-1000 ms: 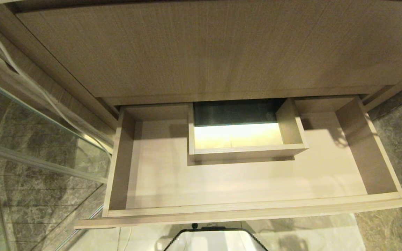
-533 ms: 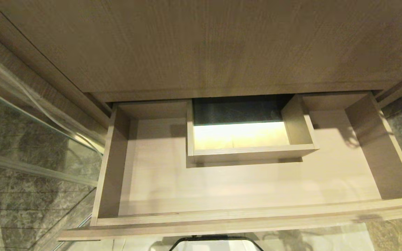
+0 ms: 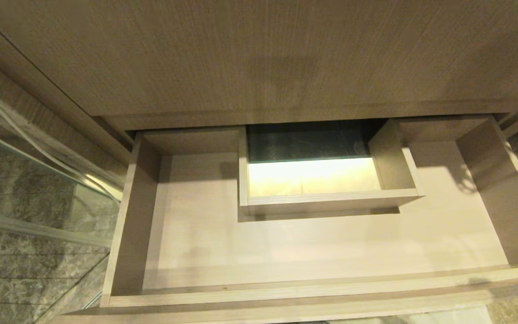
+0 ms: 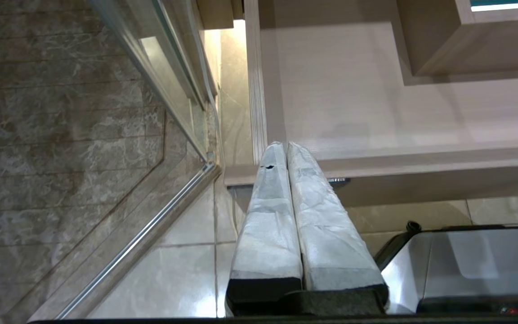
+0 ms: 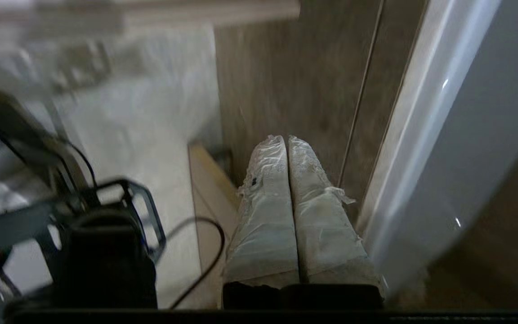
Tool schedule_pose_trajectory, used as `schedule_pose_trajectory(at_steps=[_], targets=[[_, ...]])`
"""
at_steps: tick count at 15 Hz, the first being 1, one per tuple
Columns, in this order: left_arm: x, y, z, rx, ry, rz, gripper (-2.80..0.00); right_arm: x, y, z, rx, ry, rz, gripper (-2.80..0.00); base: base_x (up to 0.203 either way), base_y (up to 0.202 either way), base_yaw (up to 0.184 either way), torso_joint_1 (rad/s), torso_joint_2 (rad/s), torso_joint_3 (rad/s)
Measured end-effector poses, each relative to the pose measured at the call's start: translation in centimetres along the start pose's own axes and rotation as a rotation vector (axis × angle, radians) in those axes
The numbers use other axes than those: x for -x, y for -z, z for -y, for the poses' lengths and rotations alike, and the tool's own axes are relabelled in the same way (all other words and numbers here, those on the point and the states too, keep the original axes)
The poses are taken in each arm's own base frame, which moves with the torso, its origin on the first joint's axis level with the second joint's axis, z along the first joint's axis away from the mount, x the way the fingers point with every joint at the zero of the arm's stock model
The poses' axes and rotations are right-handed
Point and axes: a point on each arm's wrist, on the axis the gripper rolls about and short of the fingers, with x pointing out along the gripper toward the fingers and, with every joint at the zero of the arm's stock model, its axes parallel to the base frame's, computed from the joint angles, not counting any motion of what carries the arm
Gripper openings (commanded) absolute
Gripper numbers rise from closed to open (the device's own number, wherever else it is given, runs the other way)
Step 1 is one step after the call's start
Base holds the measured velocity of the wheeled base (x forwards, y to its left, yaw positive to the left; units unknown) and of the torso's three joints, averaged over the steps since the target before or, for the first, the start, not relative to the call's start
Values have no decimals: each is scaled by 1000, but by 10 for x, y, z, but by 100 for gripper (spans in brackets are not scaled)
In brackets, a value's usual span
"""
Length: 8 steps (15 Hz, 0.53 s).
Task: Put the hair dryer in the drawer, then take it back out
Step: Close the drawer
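Wood-grain drawer [image 3: 313, 252] stands pulled open; no hair dryer shows in any view. Left gripper [image 4: 286, 148], fingers pressed together and holding nothing, hovers at the drawer's seven o'clock corner. Right gripper [image 5: 286, 141] is likewise closed and holding nothing.

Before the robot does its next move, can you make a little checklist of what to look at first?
1. Drawer pulled open: ok, its whole inside shows in the head view.
2. Room on the drawer floor: ok, only the boxed cut-out stands in it.
3. Hair dryer found: not ok, it shows in no view.
4. Right gripper holding something: not ok, shut on nothing, beside a glossy white edge.
5. Left gripper free: ok, shut and empty, hanging by the drawer's front left corner.
6. Path to the hair dryer: cannot tell.
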Motion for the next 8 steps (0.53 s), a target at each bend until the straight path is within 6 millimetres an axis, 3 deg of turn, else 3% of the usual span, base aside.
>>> schedule_pose_trajectory(at_steps=[4,8], targets=[[0,0,0,0,-1,-1,-280,-54,-4,-18,7,-46,-231,-280,0,0,0,74,50,79],[0,0,0,0,-1,0,-280,-121,-19,-37,-38,-73,-282,-280,0,0,0,13,13,45]])
